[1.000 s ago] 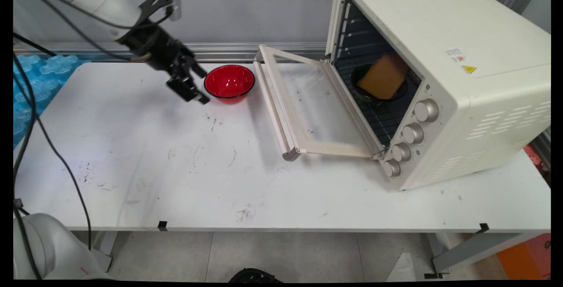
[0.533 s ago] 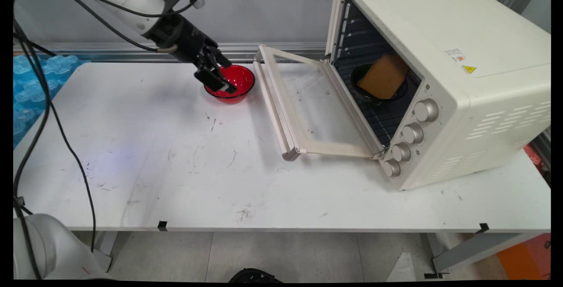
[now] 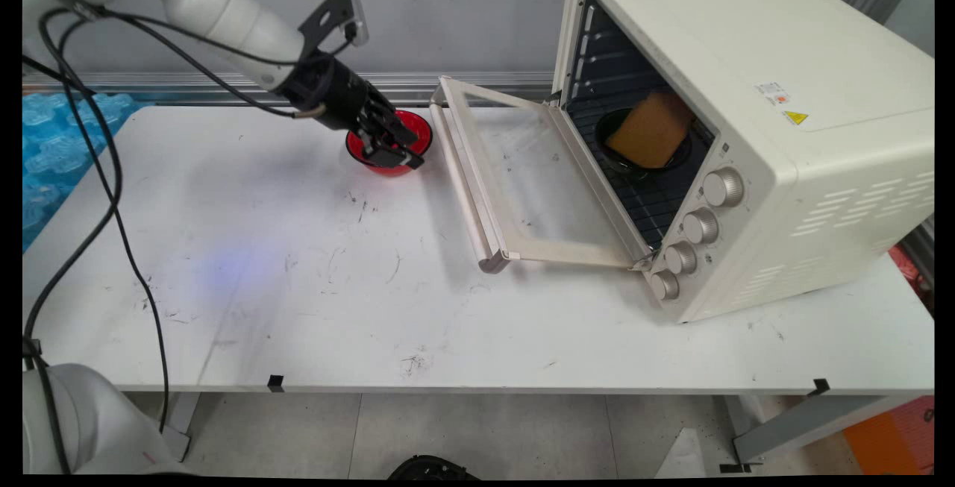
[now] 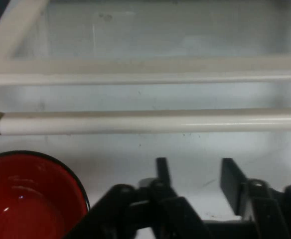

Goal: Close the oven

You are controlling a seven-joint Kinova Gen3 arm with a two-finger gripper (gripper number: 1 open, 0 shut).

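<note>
we see the end effector (image 3: 399, 150), fingers parted and empty, above the red bowl (image 3: 358, 145) on the bench (image 3: 298, 278). the toaster oven (image 3: 746, 121) stands open beside it, a black dish (image 3: 608, 133) with an orange slab (image 3: 653, 129) inside.

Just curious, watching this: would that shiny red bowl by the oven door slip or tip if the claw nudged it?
The red bowl looks glossy, so likely slippery. It seems small and empty, probably light, so it would slide. Its rounded sides suggest an edge nudge from the gripper might rock it.
</note>
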